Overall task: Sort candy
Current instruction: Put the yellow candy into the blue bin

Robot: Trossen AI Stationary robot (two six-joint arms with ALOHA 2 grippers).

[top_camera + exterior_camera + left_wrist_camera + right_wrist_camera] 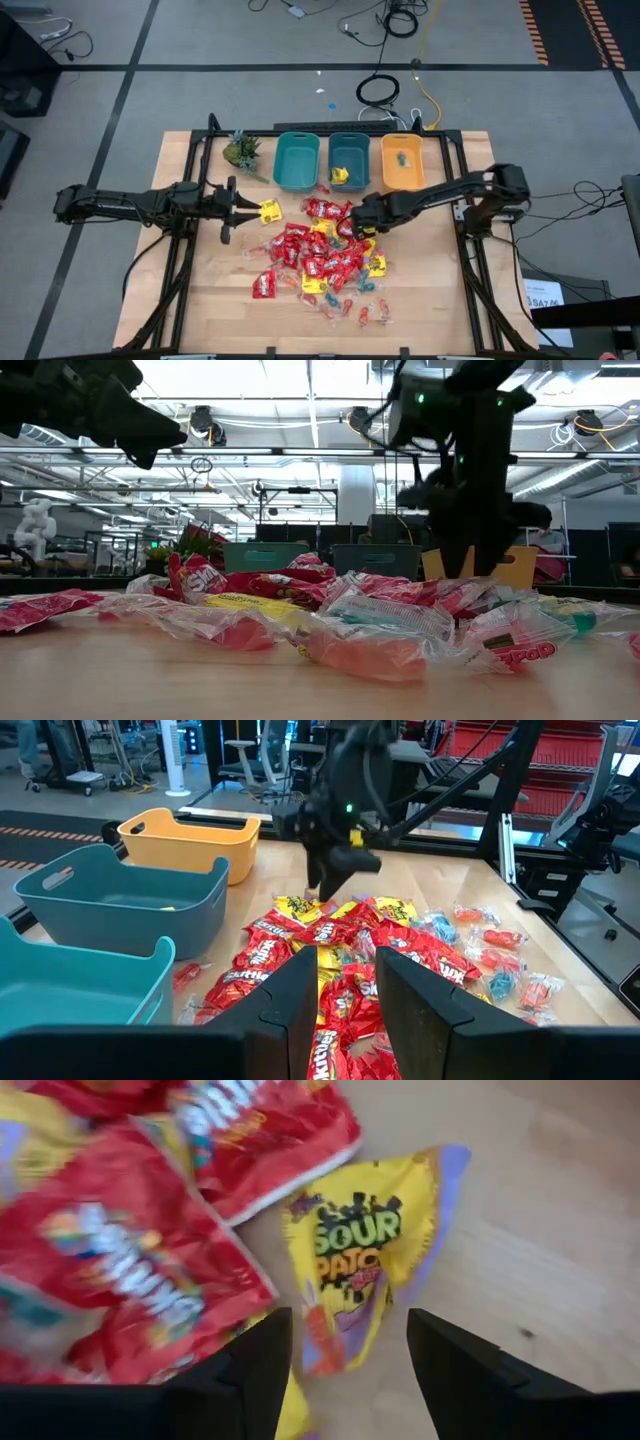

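Your right gripper (350,226) sits low over the upper right edge of the candy pile (318,258), fingers spread, with a yellow packet (365,1265) lying on the wood just beyond them. Your left gripper (240,208) hovers left of the pile, holding nothing. The pile lies mid-table, below two teal bins (297,160) and an orange bin (402,160). One teal bin holds a yellow packet (340,175).
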